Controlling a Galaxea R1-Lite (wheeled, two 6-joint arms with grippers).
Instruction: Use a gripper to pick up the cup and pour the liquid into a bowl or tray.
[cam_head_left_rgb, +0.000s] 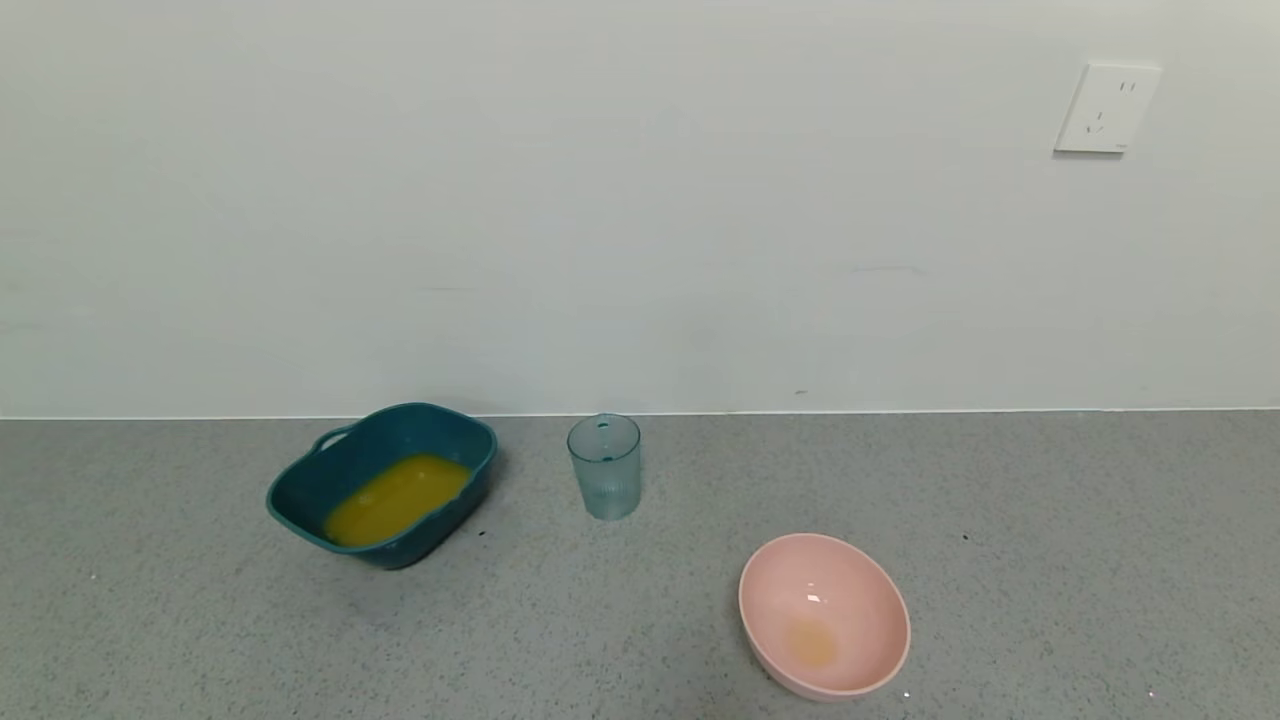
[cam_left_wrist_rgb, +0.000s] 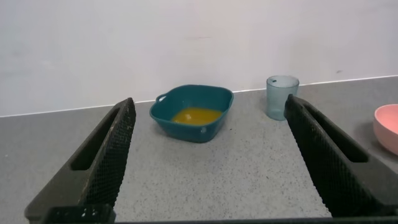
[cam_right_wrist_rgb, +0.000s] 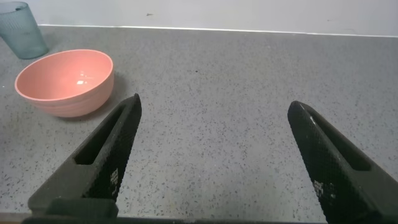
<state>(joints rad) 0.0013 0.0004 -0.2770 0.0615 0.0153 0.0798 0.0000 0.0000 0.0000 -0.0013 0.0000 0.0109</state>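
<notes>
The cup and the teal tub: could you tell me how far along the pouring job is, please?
The pour looks done: the liquid lies in the tub, and the cup stands upright, seemingly empty. Nothing is in hand; the left gripper and right gripper are open, clear of everything. Nothing obvious remains.

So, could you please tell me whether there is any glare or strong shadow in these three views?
Head view: soft even light, a faint shadow under the teal tub, a small white highlight inside the pink bowl, and the cup casts hardly any shadow. Left wrist view: the open left gripper looms dark in the foreground. Right wrist view: the same highlight in the bowl, with the open right gripper dark.
</notes>
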